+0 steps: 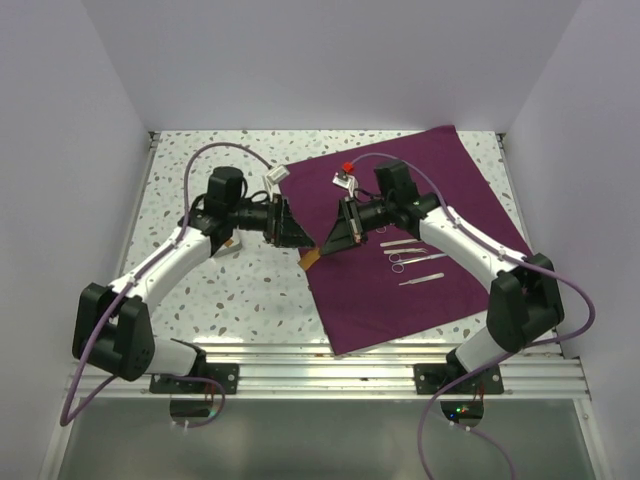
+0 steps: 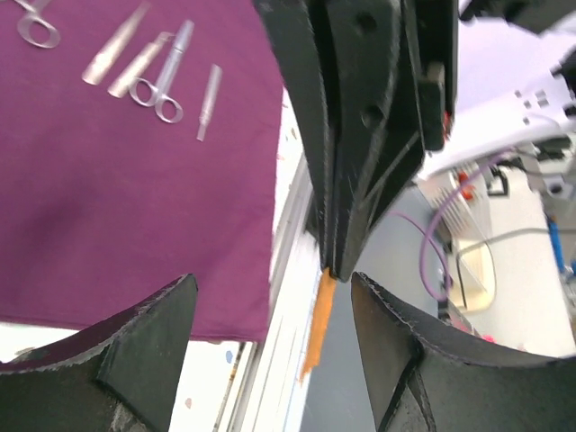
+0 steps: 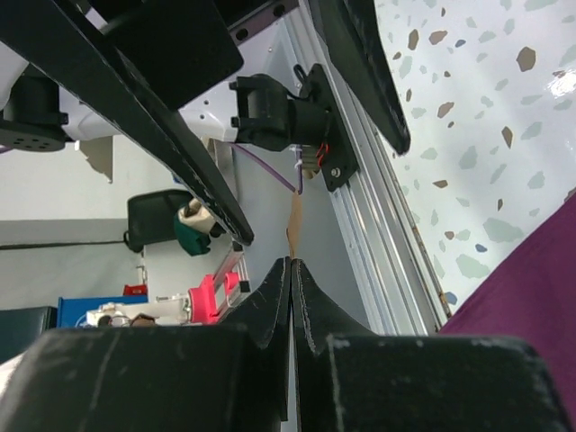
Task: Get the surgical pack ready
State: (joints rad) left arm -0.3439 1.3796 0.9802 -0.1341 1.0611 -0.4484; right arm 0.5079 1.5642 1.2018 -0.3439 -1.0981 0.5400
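Pinched an orange strip [image 2: 317,335] in the right hand [image 3: 290,270], clamped fully closed, just off the left edge of the plum-purple cloth [image 1: 400,310]. Faced it with the left hand [image 2: 274,297] spread wide, fingers [image 2: 135,351] either side of the strip, gripping nothing. Had the cloth lying flat on the speckled surface [image 1: 230,300], steel instruments [image 1: 410,258] laid out on it.

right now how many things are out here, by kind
purple cloth: 1
steel instruments: 5
orange strip, pinched in the right claw: 1
white box: 1
total: 8
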